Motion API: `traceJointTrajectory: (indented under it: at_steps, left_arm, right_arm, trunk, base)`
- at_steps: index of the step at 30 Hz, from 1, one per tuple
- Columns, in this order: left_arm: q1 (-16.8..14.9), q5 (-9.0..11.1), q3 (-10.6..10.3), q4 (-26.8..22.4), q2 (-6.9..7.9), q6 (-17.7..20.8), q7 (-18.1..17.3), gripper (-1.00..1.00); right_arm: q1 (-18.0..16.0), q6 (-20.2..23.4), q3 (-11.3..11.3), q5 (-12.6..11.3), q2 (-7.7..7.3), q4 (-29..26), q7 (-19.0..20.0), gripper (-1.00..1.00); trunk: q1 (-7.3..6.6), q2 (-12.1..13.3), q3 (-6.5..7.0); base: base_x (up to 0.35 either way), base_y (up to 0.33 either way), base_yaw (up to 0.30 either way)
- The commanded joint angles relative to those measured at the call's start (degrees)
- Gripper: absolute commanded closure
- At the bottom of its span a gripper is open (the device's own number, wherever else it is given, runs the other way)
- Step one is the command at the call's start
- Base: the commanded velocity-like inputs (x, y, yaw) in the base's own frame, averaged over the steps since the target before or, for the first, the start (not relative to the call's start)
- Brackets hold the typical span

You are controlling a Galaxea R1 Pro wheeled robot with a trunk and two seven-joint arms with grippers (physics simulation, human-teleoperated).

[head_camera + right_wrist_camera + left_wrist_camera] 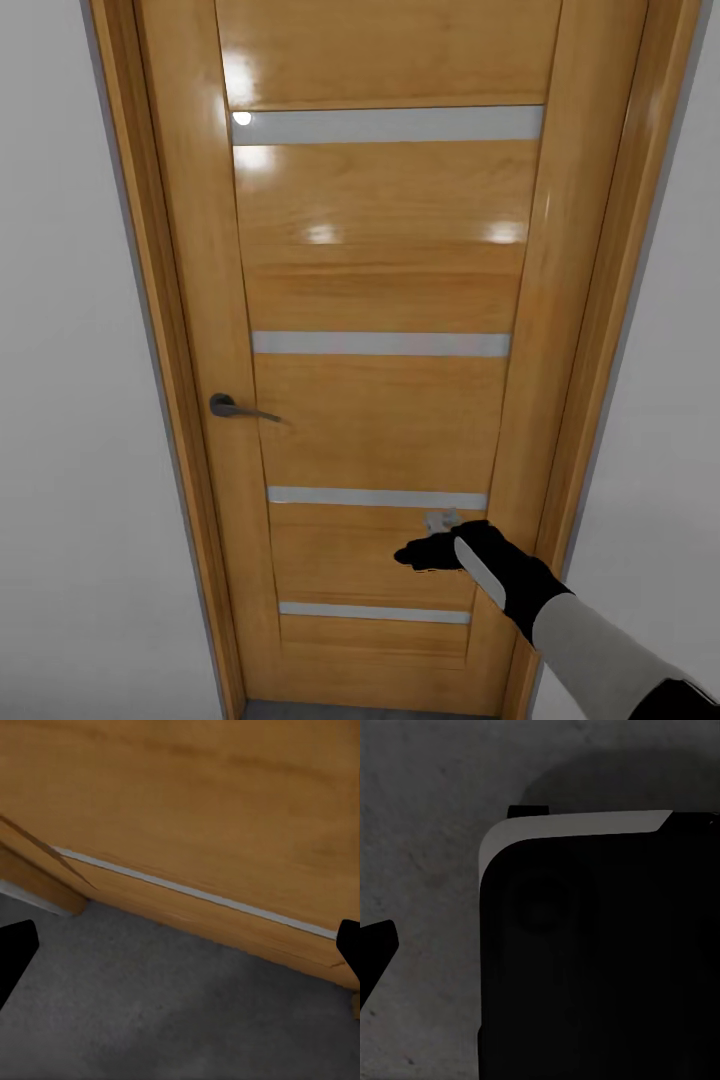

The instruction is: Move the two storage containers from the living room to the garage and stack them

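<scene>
Wood door [385, 400] w/ lever handle [238, 407] – right fingers [425, 553] near it, wrist cam adds grey floor [172, 1005]

A home's interior: a glossy wood-plank door [385, 380] (grey lever handle [240, 408]) just ahead of the right gripper [425, 553], pale walls [70, 400] flanking, rough grey floor [172, 1005] below it.

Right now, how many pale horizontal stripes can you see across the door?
4 on the door: one near the top, one above handle height, one just above the right claw, and one near the bottom. Any above the picture's edge would be hidden.
</scene>
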Motion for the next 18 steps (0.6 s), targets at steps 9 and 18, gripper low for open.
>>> traceJointTrajectory:
  at_steps: [9, 18]
  left_arm:
    - [-0.02, 0.02, 0.06, 0.00, 0.00, -0.15, -0.02, -1.00]
    - [-0.02, -0.04, 0.06, -0.08, 0.00, -0.37, -0.02, -1.00]
  right_arm:
    - [-0.06, 6.65, 0.14, -1.40, 0.84, -9.16, 0.27, -1.00]
    - [-0.06, 12.82, 0.03, -1.73, 3.19, -18.38, -0.35, -1.00]
  trunk:
    - [0.00, -0.03, -0.07]
    - [0.00, -0.03, -0.07]
  base:
    - [0.000, 0.000, 0.000]
    - [0.000, 0.000, 0.000]
